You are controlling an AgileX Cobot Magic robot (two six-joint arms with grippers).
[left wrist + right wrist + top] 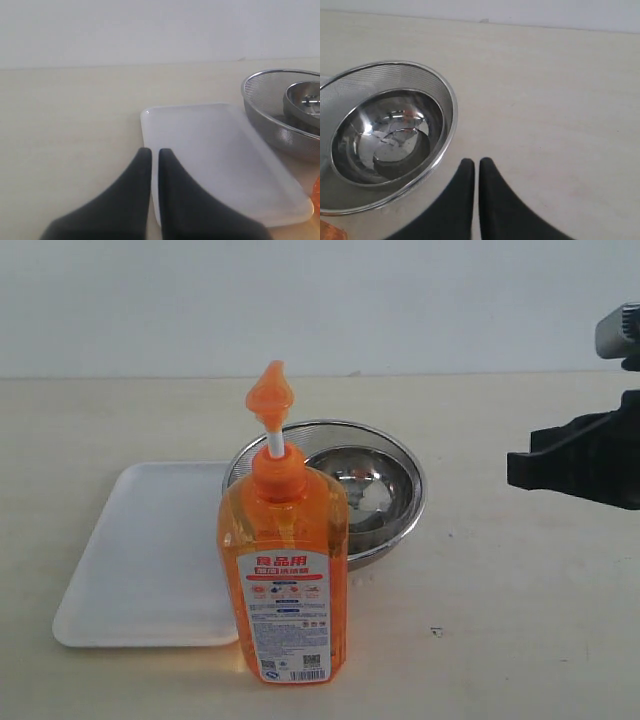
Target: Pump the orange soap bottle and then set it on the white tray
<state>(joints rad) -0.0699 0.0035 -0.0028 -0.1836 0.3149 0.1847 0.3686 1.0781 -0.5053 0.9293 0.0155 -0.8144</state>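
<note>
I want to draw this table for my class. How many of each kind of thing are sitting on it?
Orange soap bottle: 1
White tray: 1
Steel bowls: 2, a mesh bowl with a shiny bowl sitting inside it
Total: 4

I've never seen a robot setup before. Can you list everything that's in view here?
soap bottle: one, orange, upright on the table just off the tray's corner, in front of the bowls
tray: one, white, flat on the table
mesh bowl: one, steel, beside the tray
small bowl: one, shiny steel, inside the mesh bowl
table: one, pale beige, under everything
right arm: one, black, at the exterior view's right edge
left jaws: one pair, black, shut, near the tray's edge
right jaws: one pair, black, shut, near the mesh bowl
</note>
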